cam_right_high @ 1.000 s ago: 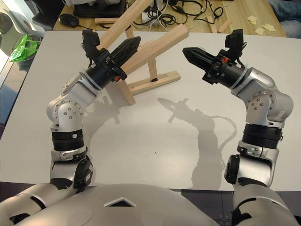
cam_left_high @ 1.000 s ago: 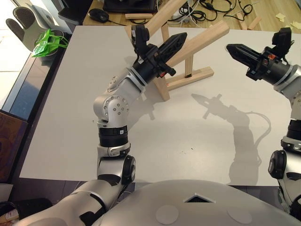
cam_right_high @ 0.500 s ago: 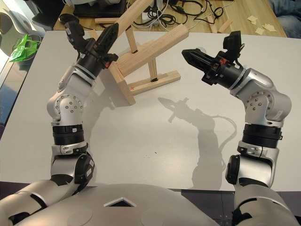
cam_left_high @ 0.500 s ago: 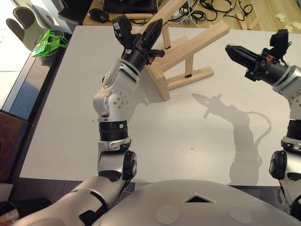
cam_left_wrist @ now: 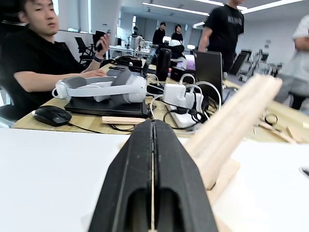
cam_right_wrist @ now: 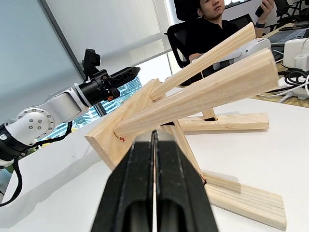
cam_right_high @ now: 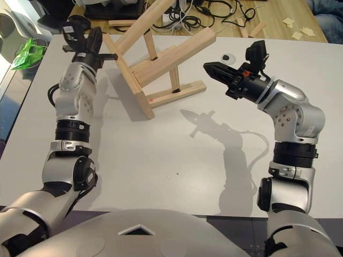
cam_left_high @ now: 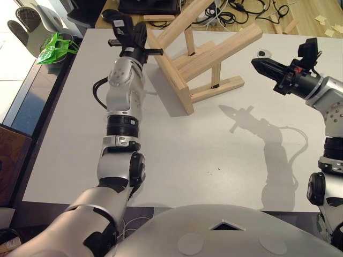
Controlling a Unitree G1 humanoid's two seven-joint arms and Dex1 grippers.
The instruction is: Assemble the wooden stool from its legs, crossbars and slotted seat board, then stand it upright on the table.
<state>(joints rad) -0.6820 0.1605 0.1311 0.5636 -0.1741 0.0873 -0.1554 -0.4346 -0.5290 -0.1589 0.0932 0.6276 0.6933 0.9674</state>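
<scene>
The wooden stool (cam_left_high: 214,51) lies on its side at the back of the white table (cam_left_high: 187,155). Its seat board (cam_left_high: 174,80) stands on edge, with the legs and crossbars slanting away from it. My left gripper (cam_left_high: 140,33) is shut with nothing in it, just left of the seat board's far end and pointing past the table's back edge; whether it touches the board I cannot tell. The left wrist view has the pressed-together fingers (cam_left_wrist: 140,164) with a stool leg (cam_left_wrist: 231,125) beside them. My right gripper (cam_right_high: 208,67) is shut and empty, hovering right of the stool and aimed at it (cam_right_wrist: 193,96).
A small white round object (cam_left_high: 261,53) lies on the table behind the right gripper. A green bag (cam_left_high: 53,48) sits in a bin beyond the table's left edge. On the desk behind are a mouse (cam_left_high: 111,17), cables and a loose wood strip (cam_left_high: 158,17).
My left arm swung from in front of the stool's legs out to the left and back, to the seat board's far end. The right gripper edged a little toward the stool. The stool stayed put.
</scene>
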